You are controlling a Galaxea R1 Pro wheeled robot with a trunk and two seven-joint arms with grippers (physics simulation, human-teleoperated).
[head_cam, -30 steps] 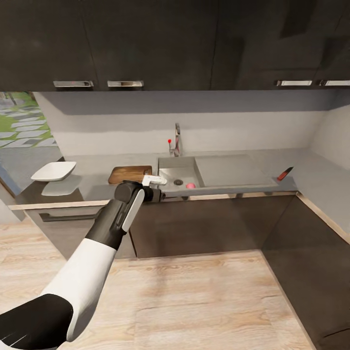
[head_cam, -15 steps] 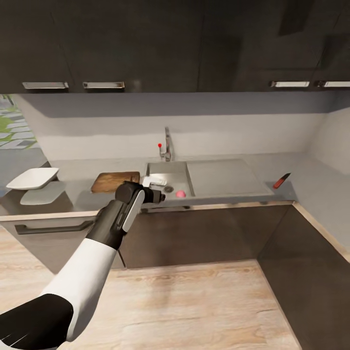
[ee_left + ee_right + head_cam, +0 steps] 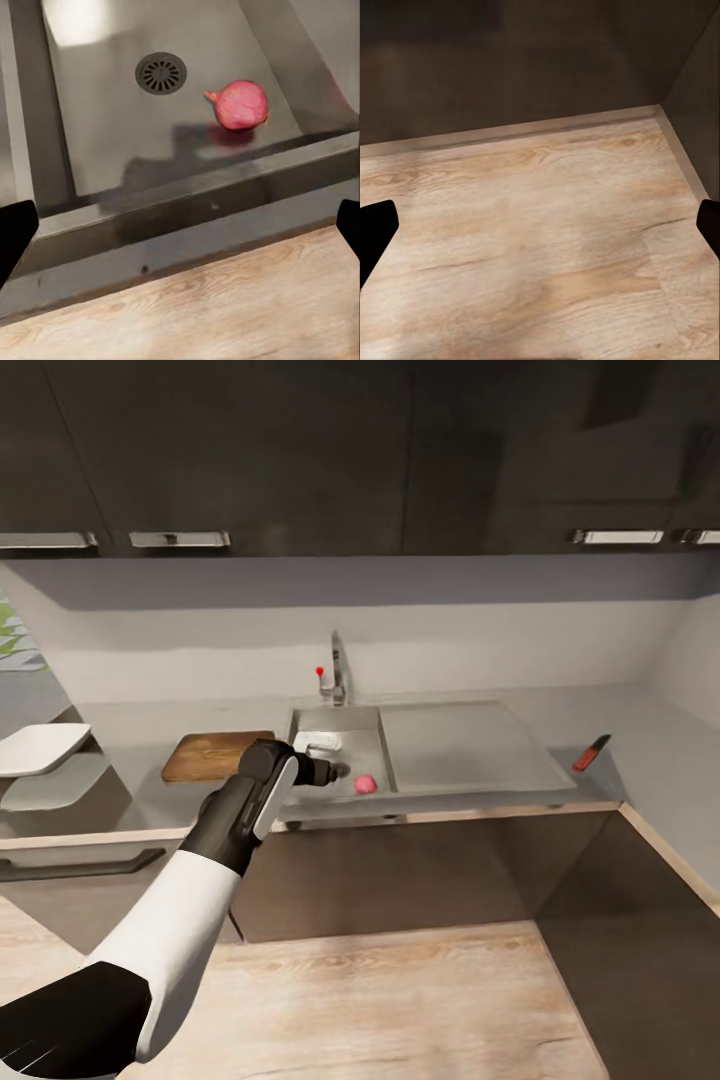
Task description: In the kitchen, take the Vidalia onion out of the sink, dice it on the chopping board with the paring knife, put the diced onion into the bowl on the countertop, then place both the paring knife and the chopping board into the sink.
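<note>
The pinkish-red Vidalia onion [image 3: 366, 784] [image 3: 240, 105] lies on the floor of the grey steel sink [image 3: 340, 712] near its front wall, right of the round drain [image 3: 160, 73]. My left gripper [image 3: 333, 770] [image 3: 181, 229] hovers open over the sink's front rim, short of the onion, with nothing between its fingers. The brown chopping board [image 3: 215, 753] lies on the grey countertop [image 3: 130, 725] left of the sink. The red-handled paring knife [image 3: 590, 753] rests far right on the counter. The white bowl [image 3: 40, 748] sits at the far left. My right gripper [image 3: 541, 229] is open above wooden floor.
A chrome faucet [image 3: 338, 670] with a red knob [image 3: 320, 671] stands behind the basin. A flat drainboard [image 3: 460, 745] extends right of it. Dark wall cabinets [image 3: 300, 450] hang overhead. Dark base cabinets and a drawer handle [image 3: 70, 865] front the counter.
The whole view has shifted: counter and sink slid left and look nearer, so the camera moved. My left gripper now reaches over the sink's front rim, closer to the onion.
</note>
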